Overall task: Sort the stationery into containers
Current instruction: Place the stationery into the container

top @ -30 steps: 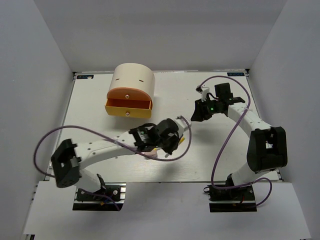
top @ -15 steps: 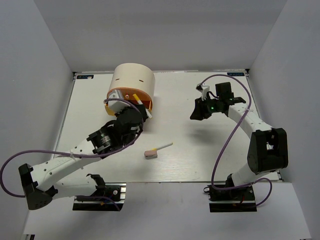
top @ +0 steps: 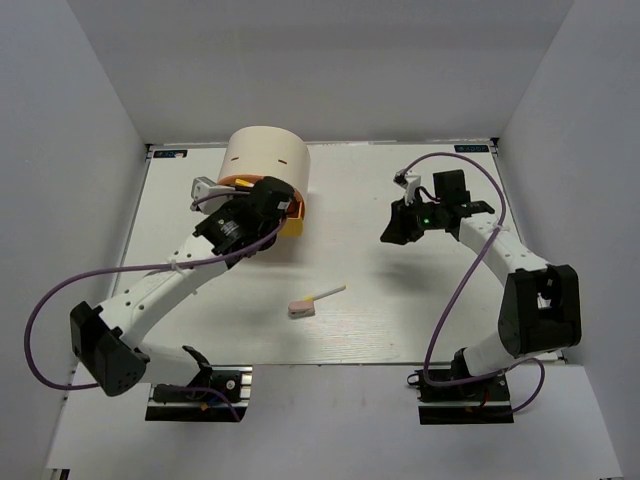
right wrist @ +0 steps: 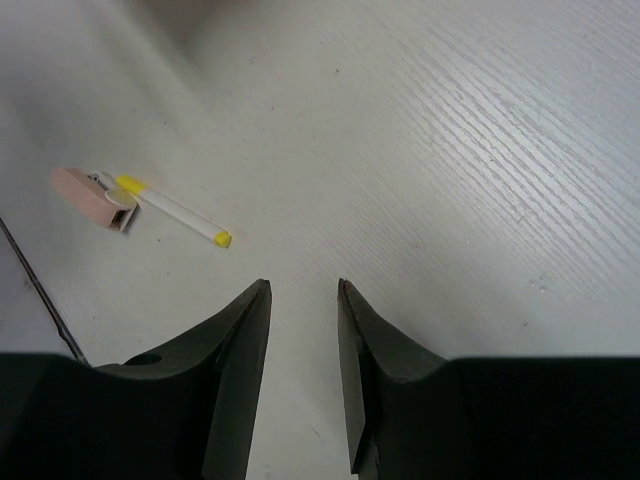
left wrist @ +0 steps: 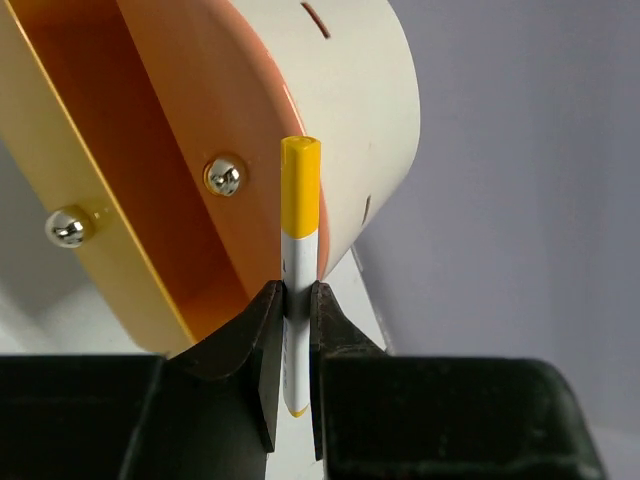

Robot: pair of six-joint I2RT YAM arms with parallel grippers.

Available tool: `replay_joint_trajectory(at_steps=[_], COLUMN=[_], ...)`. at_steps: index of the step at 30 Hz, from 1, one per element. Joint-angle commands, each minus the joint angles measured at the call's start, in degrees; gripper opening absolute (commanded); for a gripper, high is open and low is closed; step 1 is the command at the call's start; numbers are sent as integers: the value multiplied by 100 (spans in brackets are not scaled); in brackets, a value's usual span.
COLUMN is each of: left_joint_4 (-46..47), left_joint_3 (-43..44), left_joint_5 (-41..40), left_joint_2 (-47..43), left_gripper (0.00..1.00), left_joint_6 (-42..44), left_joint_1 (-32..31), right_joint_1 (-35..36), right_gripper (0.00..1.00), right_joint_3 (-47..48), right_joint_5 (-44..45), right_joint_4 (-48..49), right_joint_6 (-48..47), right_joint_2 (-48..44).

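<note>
Since the earlier frame the left arm has swung from table centre out to the chest at far left; the right arm has barely shifted.

- Left claw: shut tight on a pen, gripped low on the white barrel. The pen's long axis runs straight out from the jaws, yellow cap leading toward the chest.
- Key relation: in the left wrist view the open yellow drawer lies left of the pen, which stands against the orange front. Whether the pen is over the cavity yet cannot be told. Judged: it needs a sideways shift toward the drawer before release.
- Right claw: about half open, empty, hovering just right of centre.
- Still to sort: second pen and eraser, touching, near centre. The right claw looks nearer to them.
</note>
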Motion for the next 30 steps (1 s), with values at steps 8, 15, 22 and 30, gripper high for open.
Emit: replay_joint_trajectory(at_steps=[8, 15, 22, 30], left_joint_4=[-607, -624, -450, -229], left_joint_3=[623, 624, 150, -70], left_joint_5=[974, 1405, 1635, 1890], left_joint_2=[460, 654, 601, 777], left_gripper=[0, 0, 0, 0], left_joint_6=[-1174, -1175, -1237, -1237], left_joint_1=[841, 1174, 1289, 1456], right_joint_1=[-26, -26, -17, -8], right_gripper=[39, 39, 39, 39], right_joint_3=[-279, -332, -349, -367], right_joint_5=[-149, -149, -157, -166], right_joint_4=[435, 488, 532, 550], right_joint_6=[122, 131, 157, 148], right_joint_2=[-428, -445, -436, -419])
